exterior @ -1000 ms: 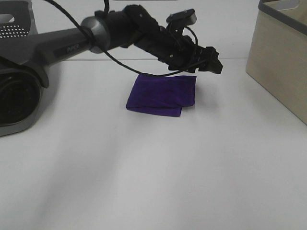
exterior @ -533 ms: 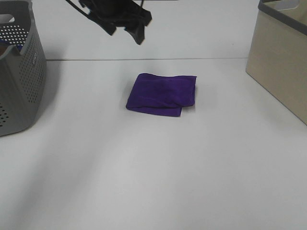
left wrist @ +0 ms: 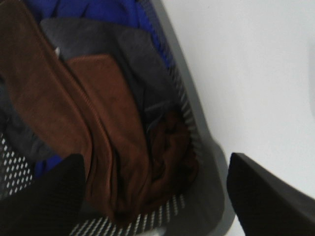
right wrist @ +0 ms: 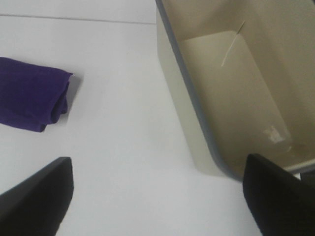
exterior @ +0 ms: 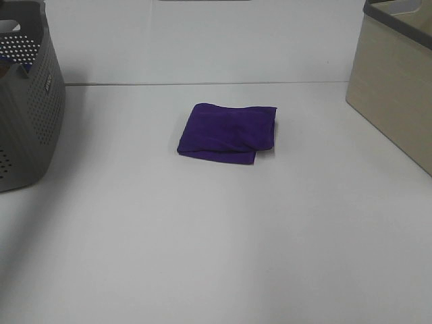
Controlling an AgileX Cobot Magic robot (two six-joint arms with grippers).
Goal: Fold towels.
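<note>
The deep purple towel (exterior: pixel 228 132) lies folded into a small thick rectangle in the middle of the white table (exterior: pixel 216 243). No white tag shows on it. It also shows in the right wrist view (right wrist: pixel 30 94). Neither arm is in the exterior high view. My left gripper (left wrist: pixel 155 196) is open and empty above the grey basket (left wrist: pixel 206 162), which holds brown, grey and blue cloths. My right gripper (right wrist: pixel 157 196) is open and empty above the table, between the towel and the beige bin (right wrist: pixel 197 123).
The grey perforated basket (exterior: pixel 30 115) stands at the table's left edge. The beige bin (exterior: pixel 395 94) stands at the right edge, and its inside looks empty in the right wrist view. A seam runs across the table behind the towel.
The left arm, which reached over the towel a second ago, has swung back to the left and left the exterior high view. The towel has not moved.
</note>
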